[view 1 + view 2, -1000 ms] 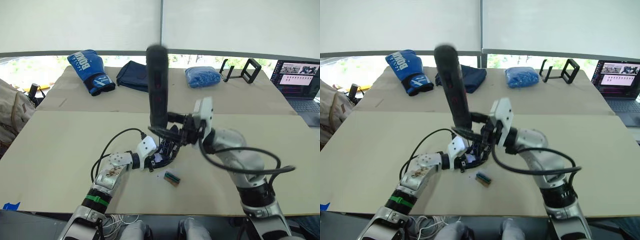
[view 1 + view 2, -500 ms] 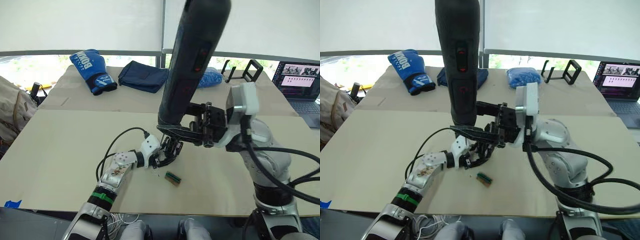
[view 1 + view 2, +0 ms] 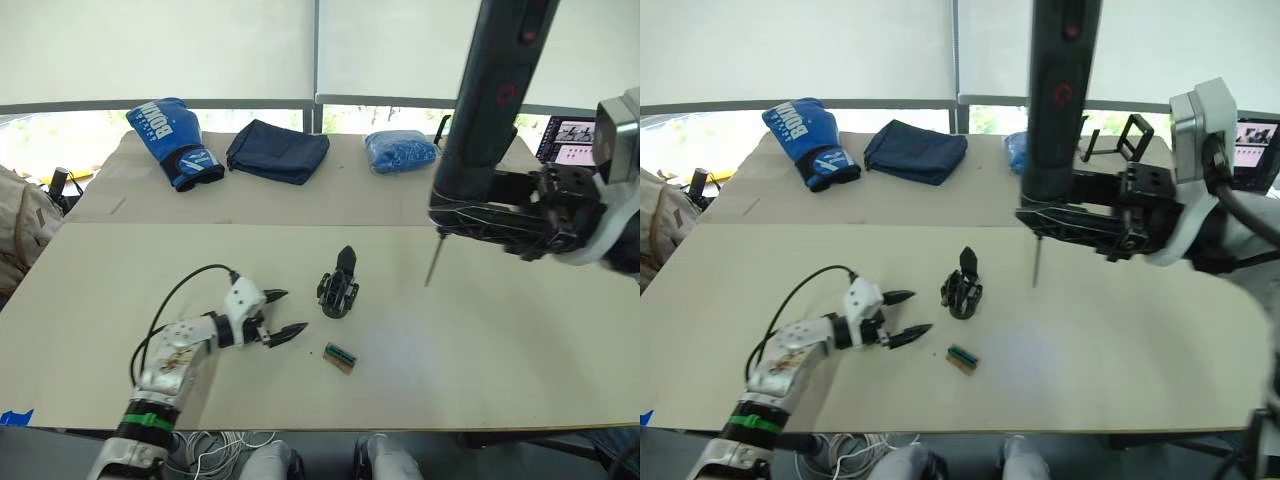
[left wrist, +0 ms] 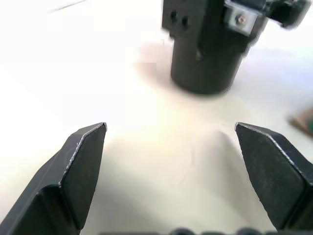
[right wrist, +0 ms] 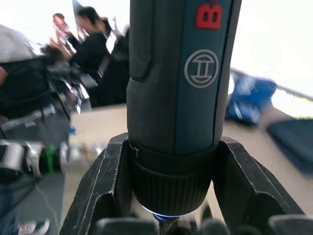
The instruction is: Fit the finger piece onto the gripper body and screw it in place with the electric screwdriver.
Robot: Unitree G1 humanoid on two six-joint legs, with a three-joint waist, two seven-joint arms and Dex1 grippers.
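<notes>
1. Left eye view: left end effector (image 3: 277, 314) is off the gripper body (image 3: 338, 289), fingers spread wide and empty; a second ago it was pressed right up against it. Right end effector (image 3: 470, 213) has swung up and out to the right and clamps the electric screwdriver (image 3: 490, 105) upright, bit in the air well clear of the work. The body stands alone mid-bench (image 3: 520, 350) with the finger piece (image 3: 345, 261) sticking up from its top. Small green-brown block (image 3: 341, 357) lies just in front.

2. Right eye view: same layout. Screwdriver bit (image 3: 1036, 268) hangs to the right of the gripper body, not touching. Both arms have pulled back from the assembly.

3. Left wrist view: black fingers (image 4: 80, 169) wide apart, nothing between them; the body's round barrel (image 4: 208, 54) sits ahead on the bench, apart from the tips.

4. Right wrist view: fingers closed around the screwdriver collar (image 5: 171, 188).

5. Read: both arms retreating and the finger staying upright unsupported suggests the screw is in. Can't confirm seating from here. Probably the end of the task, bar setting the driver down.
</notes>
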